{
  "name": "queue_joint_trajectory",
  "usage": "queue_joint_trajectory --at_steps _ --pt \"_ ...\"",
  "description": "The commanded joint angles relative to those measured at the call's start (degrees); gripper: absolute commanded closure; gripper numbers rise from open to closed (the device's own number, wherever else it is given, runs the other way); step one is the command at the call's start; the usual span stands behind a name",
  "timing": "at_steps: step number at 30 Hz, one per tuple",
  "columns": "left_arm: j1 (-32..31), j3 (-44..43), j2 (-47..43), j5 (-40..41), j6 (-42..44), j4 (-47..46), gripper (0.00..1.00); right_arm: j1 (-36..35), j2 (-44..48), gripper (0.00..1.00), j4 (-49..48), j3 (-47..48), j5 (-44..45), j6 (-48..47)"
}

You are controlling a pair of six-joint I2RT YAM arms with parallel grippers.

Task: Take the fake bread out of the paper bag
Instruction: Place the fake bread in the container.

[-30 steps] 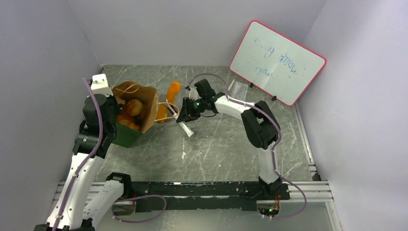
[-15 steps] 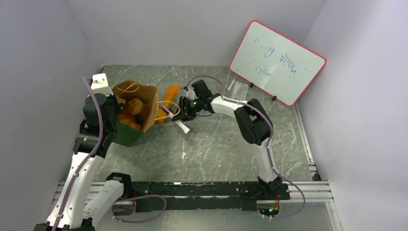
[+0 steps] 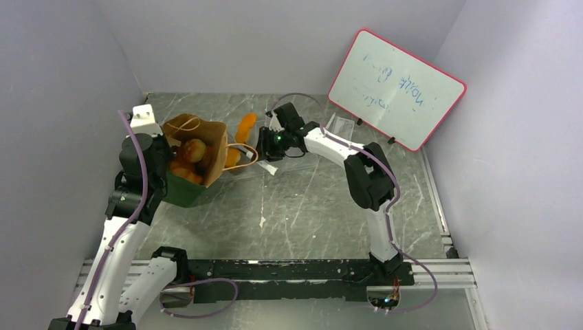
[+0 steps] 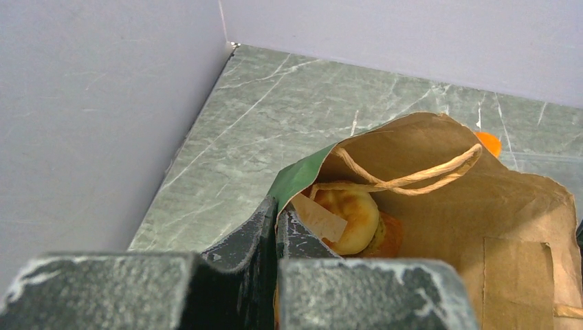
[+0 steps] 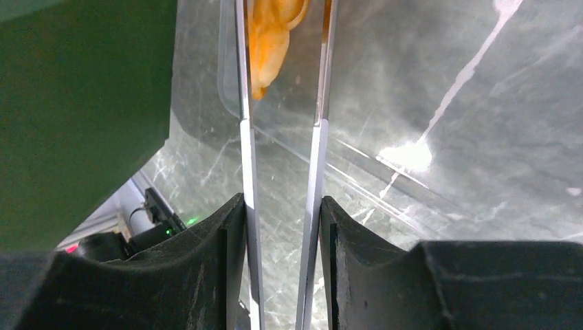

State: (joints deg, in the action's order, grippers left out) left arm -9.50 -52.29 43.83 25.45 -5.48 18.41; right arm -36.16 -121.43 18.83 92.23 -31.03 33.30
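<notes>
The paper bag [image 3: 214, 157], green outside and kraft inside, leans open at the left and also shows in the left wrist view [image 4: 495, 213]. It holds fake bread, with a round bun [image 3: 194, 148] on top [image 4: 350, 216] and orange pieces under it. My left gripper [image 3: 163, 148] is shut on the bag's left rim [image 4: 277, 210]. My right gripper [image 3: 267, 146] is part open around white tongs [image 5: 242, 137], just right of the bag. An orange bread piece [image 5: 271, 41] lies between the tong tips. An orange loaf [image 3: 246, 126] lies on the table beside the bag.
A clear plastic tray [image 5: 371, 175] lies under the tongs. The bag's green side [image 5: 75, 103] is close on the right gripper's left. A pink-framed whiteboard [image 3: 395, 89] leans at the back right. Grey walls close in the left and far sides.
My right gripper has moved with the tongs toward the far wall. The left gripper has kept its hold on the bag's rim.
</notes>
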Motion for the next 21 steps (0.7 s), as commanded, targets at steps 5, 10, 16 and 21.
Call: queue_joint_trajectory --at_steps 5,10,16,21 --pt "0.62 -1.08 -0.31 -1.46 -1.04 -5.26 0.93 -4.48 -3.45 0.57 12.50 14.68 10.08 -4.82" --pt "0.71 -1.71 -0.32 -1.39 -0.90 -5.54 0.93 -5.32 -3.91 0.57 15.45 17.13 11.18 -5.59" --pt "0.71 -1.58 -0.20 -1.68 -0.96 -5.83 0.93 -5.86 -2.51 0.58 17.05 16.14 13.47 -6.53" --pt "0.72 -1.93 -0.41 -1.55 -0.81 -5.55 0.93 -6.00 -1.73 0.59 17.08 15.51 14.41 -6.55"
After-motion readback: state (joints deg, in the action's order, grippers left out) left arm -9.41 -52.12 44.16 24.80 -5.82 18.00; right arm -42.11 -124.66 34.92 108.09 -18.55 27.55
